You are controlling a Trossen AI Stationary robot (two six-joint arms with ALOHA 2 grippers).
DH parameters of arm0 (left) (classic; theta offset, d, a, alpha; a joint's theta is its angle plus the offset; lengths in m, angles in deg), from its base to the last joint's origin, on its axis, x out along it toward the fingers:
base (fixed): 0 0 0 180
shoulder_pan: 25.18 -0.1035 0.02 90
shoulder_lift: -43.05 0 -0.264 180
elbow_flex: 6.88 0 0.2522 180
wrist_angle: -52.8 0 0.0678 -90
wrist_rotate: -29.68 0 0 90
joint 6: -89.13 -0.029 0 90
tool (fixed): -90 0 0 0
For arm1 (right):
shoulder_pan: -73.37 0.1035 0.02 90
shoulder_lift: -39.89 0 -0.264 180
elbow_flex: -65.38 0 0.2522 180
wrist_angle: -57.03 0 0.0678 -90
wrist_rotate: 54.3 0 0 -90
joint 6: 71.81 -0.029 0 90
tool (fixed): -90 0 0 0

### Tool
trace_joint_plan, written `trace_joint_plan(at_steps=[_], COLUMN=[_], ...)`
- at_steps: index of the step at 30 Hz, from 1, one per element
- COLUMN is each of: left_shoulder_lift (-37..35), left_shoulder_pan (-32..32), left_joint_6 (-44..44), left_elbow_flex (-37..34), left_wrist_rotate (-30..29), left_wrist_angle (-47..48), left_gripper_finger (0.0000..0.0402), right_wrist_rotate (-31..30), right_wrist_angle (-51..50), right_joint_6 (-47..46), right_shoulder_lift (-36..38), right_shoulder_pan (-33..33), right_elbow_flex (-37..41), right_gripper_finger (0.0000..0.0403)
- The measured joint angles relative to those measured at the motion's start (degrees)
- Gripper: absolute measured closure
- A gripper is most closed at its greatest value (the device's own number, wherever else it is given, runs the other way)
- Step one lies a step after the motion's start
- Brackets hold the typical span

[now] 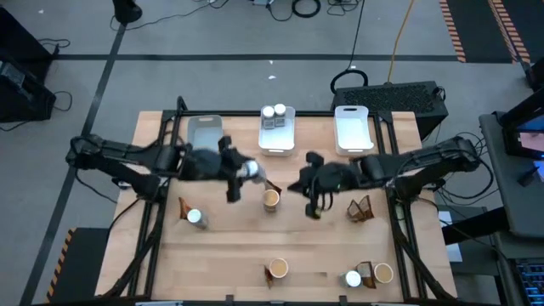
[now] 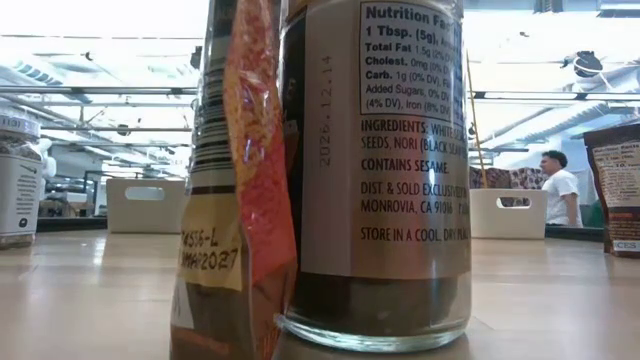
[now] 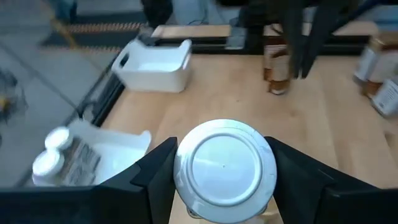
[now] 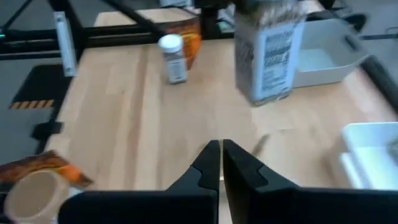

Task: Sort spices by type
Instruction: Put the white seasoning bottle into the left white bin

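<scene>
Left hand [image 3: 224, 180] around white-capped jar [image 3: 224, 167]

we see a grey floor [image 1: 255, 34] crossed by dark lines and trailing cables [image 1: 374, 42] around the wooden table [image 1: 280, 246], and beyond it a bright, white-ceilinged room [image 2: 100, 60] where a person [image 2: 558, 190] in a white shirt stands.

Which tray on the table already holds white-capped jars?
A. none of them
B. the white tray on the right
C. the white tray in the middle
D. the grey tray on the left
C: in the high view two white-capped jars stand at the far end of the middle white tray, while the grey tray and the right white tray show no jars.
</scene>
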Motion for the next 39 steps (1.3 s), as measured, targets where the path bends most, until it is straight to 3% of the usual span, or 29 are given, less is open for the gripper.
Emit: trace_joint_plan(at_steps=[3, 8, 15, 20, 27, 34, 39], left_shoulder_lift=[0.1, 0.1, 4.46, 10.99, 15.7, 19.17, 22.01], left_shoulder_pan=[-6.46, -17.92, -35.72, -42.66, -43.68, -43.99, -45.37], left_joint_6=[-1.12, -10.8, -22.59, -23.89, -24.08, -24.21, -23.96], left_elbow_flex=[0.0, 0.0, 0.13, 0.11, 0.09, 0.57, 2.63], left_wrist_rotate=[4.74, 10.72, 32.17, 44.34, 46.73, 46.92, 46.07], left_wrist_angle=[-0.06, -0.79, -5.97, -12.32, -17.81, -22.77, -22.75], left_gripper_finger=[0.0189, 0.0189, 0.0189, 0.0189, 0.0189, 0.0189, 0.0189], right_wrist_rotate=[2.69, 3.95, 5.55, 5.12, 5.76, 14.82, 16.21], right_wrist_angle=[-0.11, -0.3, 2.61, 3.34, 4.85, 4.99, 5.84], right_joint_6=[2.83, 4.96, 0.68, -2.45, -1.52, 2.4, 4.7], right_shoulder_lift=[1.82, 1.93, -1.47, -2.31, -2.79, -2.79, -3.37], right_shoulder_pan=[-4.33, -12.48, -22.94, -27.83, -32.21, -38.3, -40.92], right_elbow_flex=[0.0, -0.01, 0.0, 0.0, 0.0, 0.0, 0.0], right_gripper_finger=[0.0403, 0.0403, 0.0403, 0.0403, 0.0403, 0.0403, 0.0403])
